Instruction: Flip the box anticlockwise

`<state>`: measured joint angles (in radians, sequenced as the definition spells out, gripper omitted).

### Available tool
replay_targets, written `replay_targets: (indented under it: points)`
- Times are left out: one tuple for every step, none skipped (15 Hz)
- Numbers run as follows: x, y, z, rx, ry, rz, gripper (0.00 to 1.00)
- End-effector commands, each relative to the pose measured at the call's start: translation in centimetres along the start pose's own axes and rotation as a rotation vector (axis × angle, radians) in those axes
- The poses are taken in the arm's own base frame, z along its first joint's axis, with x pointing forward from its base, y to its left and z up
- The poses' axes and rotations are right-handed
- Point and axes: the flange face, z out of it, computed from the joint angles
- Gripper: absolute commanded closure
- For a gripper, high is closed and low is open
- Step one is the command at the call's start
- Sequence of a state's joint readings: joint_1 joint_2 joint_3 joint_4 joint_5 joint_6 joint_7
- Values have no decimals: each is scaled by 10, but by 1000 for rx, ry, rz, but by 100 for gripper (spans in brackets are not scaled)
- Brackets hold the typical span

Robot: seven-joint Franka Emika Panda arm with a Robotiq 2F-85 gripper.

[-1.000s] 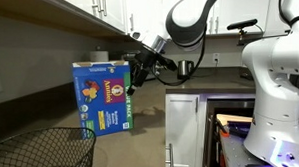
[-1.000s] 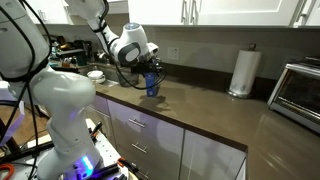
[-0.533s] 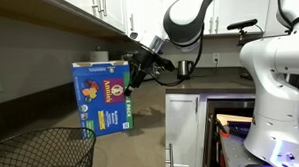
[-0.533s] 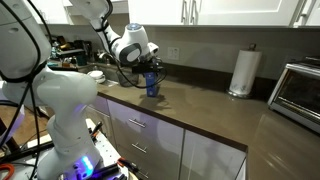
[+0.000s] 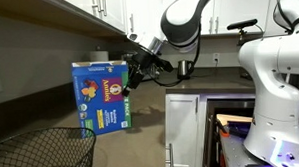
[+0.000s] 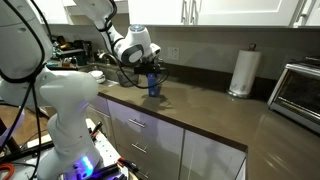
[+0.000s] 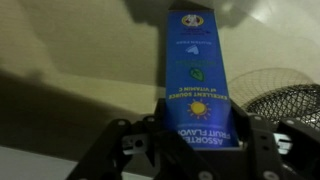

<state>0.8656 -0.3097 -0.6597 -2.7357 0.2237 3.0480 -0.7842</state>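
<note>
The box [image 5: 103,95] stands upright on its narrow bottom edge on the dark countertop [image 6: 205,112], toward the counter's far end and set back from its front edge. Its printed front shows in an exterior view. The gripper [image 5: 136,70] has it by the upper part of one side. In the wrist view the fingers [image 7: 135,150] sit tight against both broad faces with the narrow side panel running between them, so the jaws look clamped on the cardboard (no gap shows on either side).

The hold is high and on thin board. If the turn is quick, the box may pivot or slip between the pads. Squeezing harder could crease it. A swinging lower corner might drag on the counter or strike the wire basket [image 5: 37,152] nearby.
</note>
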Motion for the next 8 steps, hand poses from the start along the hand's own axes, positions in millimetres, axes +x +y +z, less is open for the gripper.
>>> replay_targets:
  points:
    - [-1, 7, 4, -34, 4, -31, 70]
    - [-1, 8, 4, -37, 0, -33, 74]
    - [-2, 10, 4, -40, -10, -37, 80]
    - [-3, 11, 4, -44, -16, -41, 85]
    - [-3, 12, 5, -49, -24, -50, 88]
    - [-2, 13, 4, -49, -33, -59, 82]
    - [-2, 14, 4, -54, -41, -72, 81]
    - [-2, 14, 4, -58, -51, -84, 80]
